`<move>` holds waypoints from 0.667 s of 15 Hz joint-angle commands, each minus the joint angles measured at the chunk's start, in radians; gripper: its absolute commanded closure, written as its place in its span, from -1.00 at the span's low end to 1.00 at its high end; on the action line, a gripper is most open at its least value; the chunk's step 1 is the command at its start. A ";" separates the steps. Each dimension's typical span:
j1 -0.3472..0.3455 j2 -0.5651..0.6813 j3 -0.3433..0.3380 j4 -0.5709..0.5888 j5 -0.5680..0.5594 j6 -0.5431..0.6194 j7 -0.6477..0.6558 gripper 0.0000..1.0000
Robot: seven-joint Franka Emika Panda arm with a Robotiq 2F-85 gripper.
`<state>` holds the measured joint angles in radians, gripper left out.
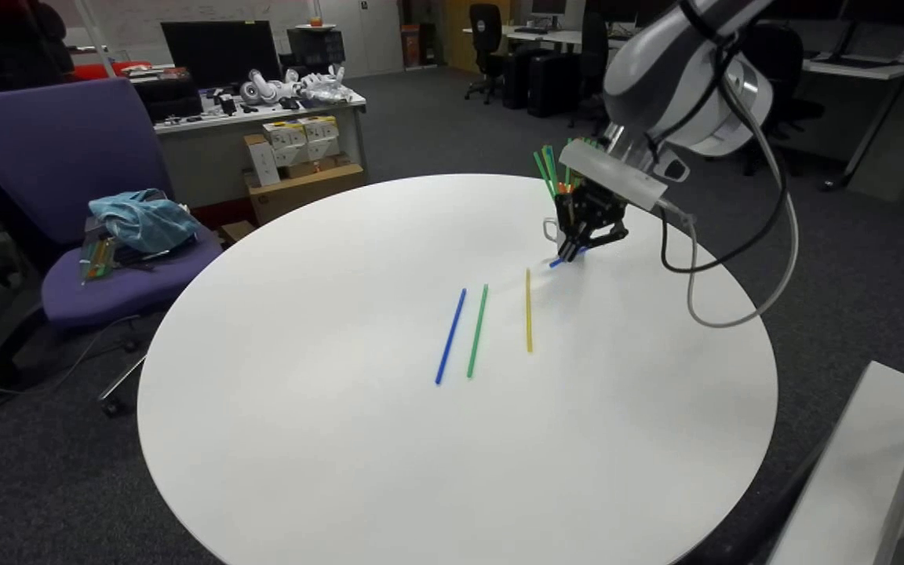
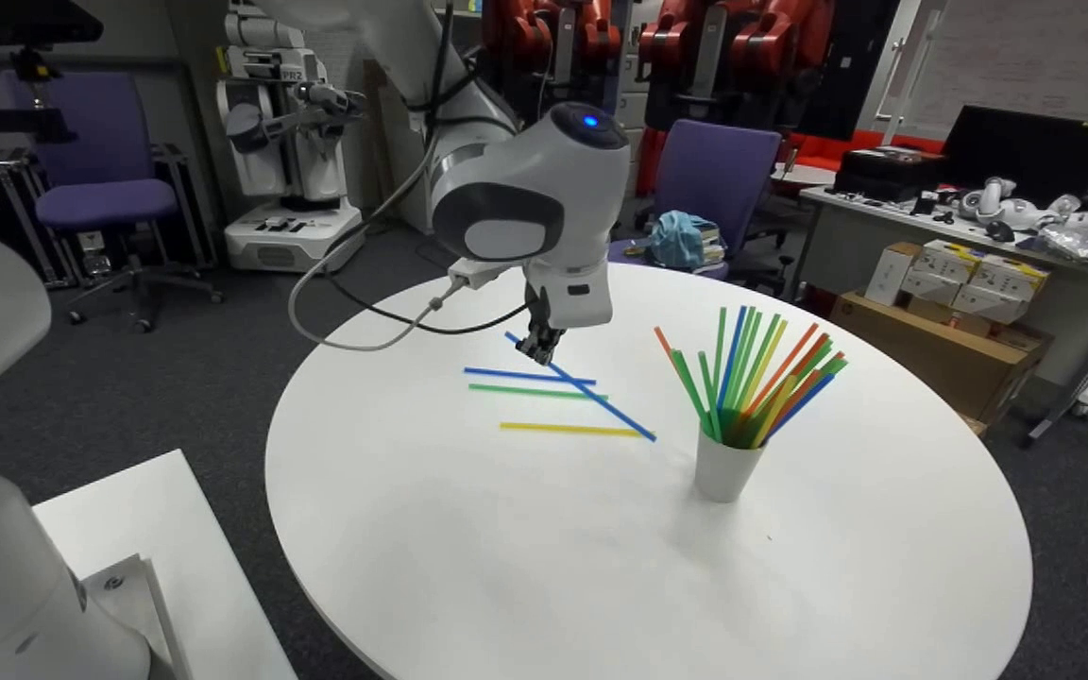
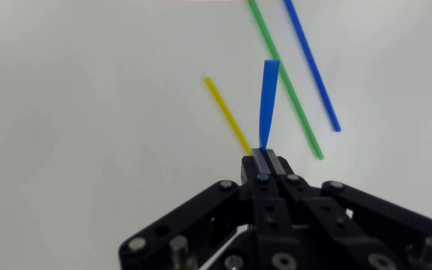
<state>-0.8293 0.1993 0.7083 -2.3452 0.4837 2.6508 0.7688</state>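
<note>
My gripper [image 3: 264, 150] is shut on a blue straw [image 3: 269, 90], pinched flat between the fingertips. In an exterior view the held straw [image 2: 615, 407] slants down to the right, crossing in front of the others. In an exterior view only a short bit of the held straw [image 1: 555, 263] shows by the gripper [image 1: 567, 253]. Below lie a yellow straw [image 3: 228, 114], a green straw [image 3: 296, 101] and another blue straw [image 3: 313, 67], roughly side by side on the white table. In an exterior view the yellow [image 2: 572, 430], green [image 2: 530, 389] and blue [image 2: 506, 374] straws lie left of the cup.
A white cup [image 2: 725, 474] full of green, blue, yellow and orange straws [image 2: 756, 378] stands on the round white table [image 2: 553, 576]. In an exterior view the arm mostly hides the cup. A purple chair [image 1: 67, 157] stands beside the table. A cable [image 1: 781, 259] hangs from the arm.
</note>
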 commanded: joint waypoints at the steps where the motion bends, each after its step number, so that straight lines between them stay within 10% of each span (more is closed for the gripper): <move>1: 0.194 -0.124 -0.231 0.082 0.178 -0.206 -0.107 0.99; 5: 0.445 -0.154 -0.531 0.171 0.214 -0.355 -0.045 0.99; 10: 0.574 -0.108 -0.718 0.259 0.254 -0.448 0.103 0.99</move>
<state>-0.3129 0.0629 0.0786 -2.1455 0.6953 2.2686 0.7914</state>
